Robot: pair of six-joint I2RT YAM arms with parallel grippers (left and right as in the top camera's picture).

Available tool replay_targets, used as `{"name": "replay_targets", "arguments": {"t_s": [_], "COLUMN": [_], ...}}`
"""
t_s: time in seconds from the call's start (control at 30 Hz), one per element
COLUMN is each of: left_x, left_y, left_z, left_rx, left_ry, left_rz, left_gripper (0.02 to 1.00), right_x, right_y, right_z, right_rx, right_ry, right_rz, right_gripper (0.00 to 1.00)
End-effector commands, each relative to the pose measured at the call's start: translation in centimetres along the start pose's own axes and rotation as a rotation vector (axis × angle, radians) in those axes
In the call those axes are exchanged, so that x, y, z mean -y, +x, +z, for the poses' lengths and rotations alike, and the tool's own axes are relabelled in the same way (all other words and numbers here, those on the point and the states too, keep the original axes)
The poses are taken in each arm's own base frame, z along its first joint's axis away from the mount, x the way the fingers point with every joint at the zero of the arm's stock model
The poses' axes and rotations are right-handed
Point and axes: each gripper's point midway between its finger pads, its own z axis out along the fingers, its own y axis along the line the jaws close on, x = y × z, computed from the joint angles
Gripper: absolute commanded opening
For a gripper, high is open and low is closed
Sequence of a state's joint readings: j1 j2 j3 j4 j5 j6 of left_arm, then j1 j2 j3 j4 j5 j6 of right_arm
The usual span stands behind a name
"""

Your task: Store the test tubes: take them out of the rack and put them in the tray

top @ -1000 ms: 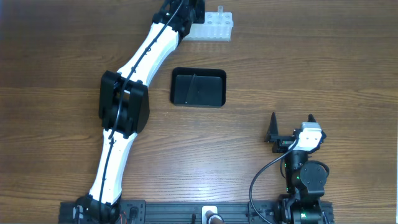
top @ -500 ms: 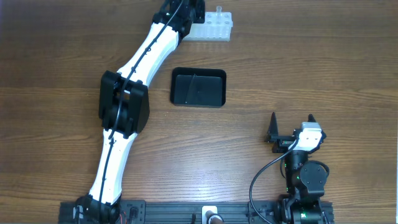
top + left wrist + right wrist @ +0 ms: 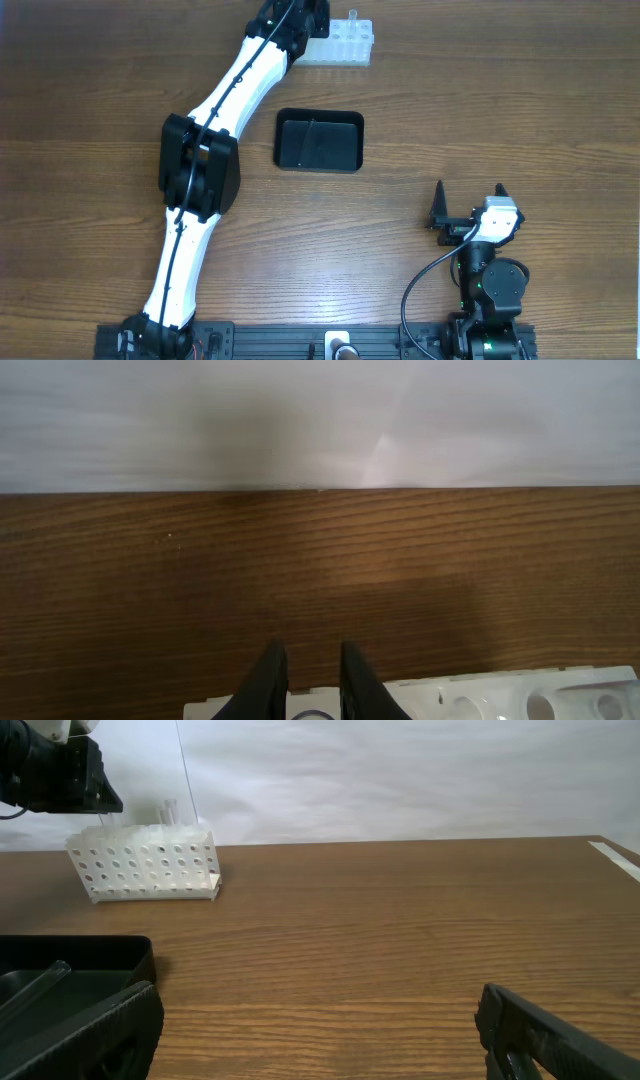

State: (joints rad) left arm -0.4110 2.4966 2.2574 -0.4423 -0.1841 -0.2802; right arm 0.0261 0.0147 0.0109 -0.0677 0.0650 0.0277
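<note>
Rack (image 3: 345, 50) may drag or tip on the pull
Tray (image 3: 279, 150) near the rack holds 1 test tube (image 3: 311, 140). Left gripper (image 3: 310, 678) sits at the rack's left end, closed on a test tube. Right gripper (image 3: 469, 205) gapes wide, empty. A skewed lift could drag the light rack.

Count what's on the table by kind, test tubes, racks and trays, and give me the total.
Tray: 1
Rack: 1
Test tubes: 3 that I can make out, a lying tube in the tray, an upright tube in the rack and one in the left gripper
Total: 5
</note>
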Motion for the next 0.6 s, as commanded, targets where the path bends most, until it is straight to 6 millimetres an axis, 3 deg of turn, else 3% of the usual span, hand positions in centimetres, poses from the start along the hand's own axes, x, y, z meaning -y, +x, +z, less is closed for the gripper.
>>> {"name": "replay_targets", "arguments": {"t_s": [0.03, 0.6], "left_x": [-0.1, 0.4], "left_y": [-1.8, -5.8], "left_z": [-1.5, -5.3], "left_rx": [0.027, 0.111], "left_ry": [-0.003, 0.012], "left_rz": [-0.002, -0.009], "left_gripper": [0.04, 0.04], "right_x": [-0.2, -0.2], "right_y": [0.1, 0.1], "right_z": [0.0, 0.0], "right_rx": [0.001, 0.001], "right_ry": [-0.01, -0.01], "right_rz": [0.009, 0.009], "right_gripper": [0.991, 0.982]}}
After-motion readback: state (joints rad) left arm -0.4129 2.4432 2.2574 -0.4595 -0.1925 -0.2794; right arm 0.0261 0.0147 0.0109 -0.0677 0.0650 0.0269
